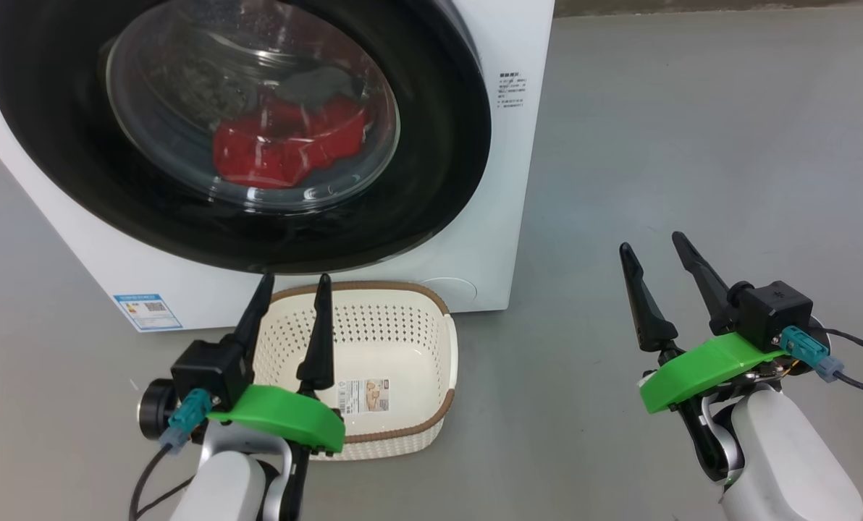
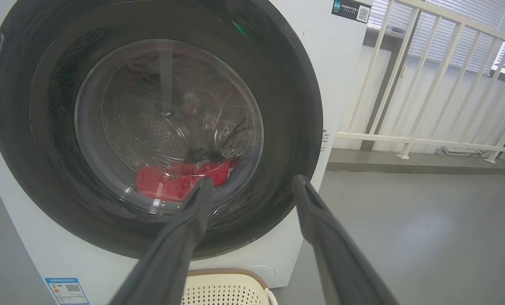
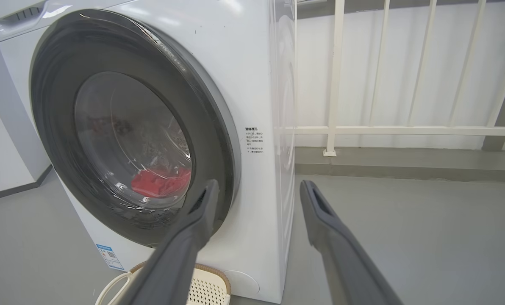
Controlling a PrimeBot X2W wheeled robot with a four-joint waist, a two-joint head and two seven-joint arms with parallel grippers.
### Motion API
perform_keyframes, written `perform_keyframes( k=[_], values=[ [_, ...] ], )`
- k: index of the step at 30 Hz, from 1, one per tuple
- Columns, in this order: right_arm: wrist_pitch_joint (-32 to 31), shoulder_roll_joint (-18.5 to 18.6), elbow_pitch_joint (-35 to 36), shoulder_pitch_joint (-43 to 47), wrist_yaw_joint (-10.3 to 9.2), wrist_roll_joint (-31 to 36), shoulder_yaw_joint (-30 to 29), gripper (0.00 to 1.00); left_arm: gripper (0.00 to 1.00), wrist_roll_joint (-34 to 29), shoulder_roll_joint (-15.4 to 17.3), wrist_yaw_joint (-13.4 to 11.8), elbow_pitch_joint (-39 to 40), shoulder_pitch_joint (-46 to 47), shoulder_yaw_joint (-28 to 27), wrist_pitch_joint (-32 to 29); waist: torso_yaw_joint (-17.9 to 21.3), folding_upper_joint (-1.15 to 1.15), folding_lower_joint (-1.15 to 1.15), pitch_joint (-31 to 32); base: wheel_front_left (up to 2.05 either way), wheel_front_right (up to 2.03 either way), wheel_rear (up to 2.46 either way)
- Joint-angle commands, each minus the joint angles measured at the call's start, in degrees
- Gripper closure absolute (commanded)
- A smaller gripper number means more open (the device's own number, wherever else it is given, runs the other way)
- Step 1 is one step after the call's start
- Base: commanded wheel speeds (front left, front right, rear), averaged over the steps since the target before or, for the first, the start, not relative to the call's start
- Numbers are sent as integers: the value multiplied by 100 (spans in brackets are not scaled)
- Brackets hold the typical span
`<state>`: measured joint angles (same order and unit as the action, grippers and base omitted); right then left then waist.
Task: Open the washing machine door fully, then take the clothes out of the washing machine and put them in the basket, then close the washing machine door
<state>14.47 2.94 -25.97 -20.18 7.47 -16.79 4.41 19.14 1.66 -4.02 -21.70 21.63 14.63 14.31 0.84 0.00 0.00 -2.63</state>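
Note:
The washing machine is a white box standing on the grey floor. Its round black door lies flush against the front. Through the glass I see red clothes in the drum. The cream basket stands on the floor before the machine, with nothing in it but a sticker. My left gripper hovers open over the basket's left side. My right gripper is open, off to the machine's right.
A white railing runs behind the machine on the right, above a low kerb. Open grey floor stretches right of the machine. A blue label sits at the machine's lower left corner.

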Motion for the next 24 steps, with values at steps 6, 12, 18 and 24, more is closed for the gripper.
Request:
perform_keyframes(
  k=[6,12,18,24],
  values=[
    [52,-6,133,-165,2,0,113,0,0,17,121,-6,115,178,-180,69,-6,0,0,56,0,0,0],
    [52,-6,157,-126,2,-24,84,0,0,21,121,-34,51,146,-172,69,-23,0,0,93,0,0,0],
    [52,-6,207,-151,2,-13,18,0,0,17,121,-52,26,178,-145,69,-85,0,0,-3,0,0,0],
    [52,-6,282,-225,2,6,-82,0,0,33,121,-64,94,279,-132,69,-168,0,0,-177,0,0,0]
  ],
)
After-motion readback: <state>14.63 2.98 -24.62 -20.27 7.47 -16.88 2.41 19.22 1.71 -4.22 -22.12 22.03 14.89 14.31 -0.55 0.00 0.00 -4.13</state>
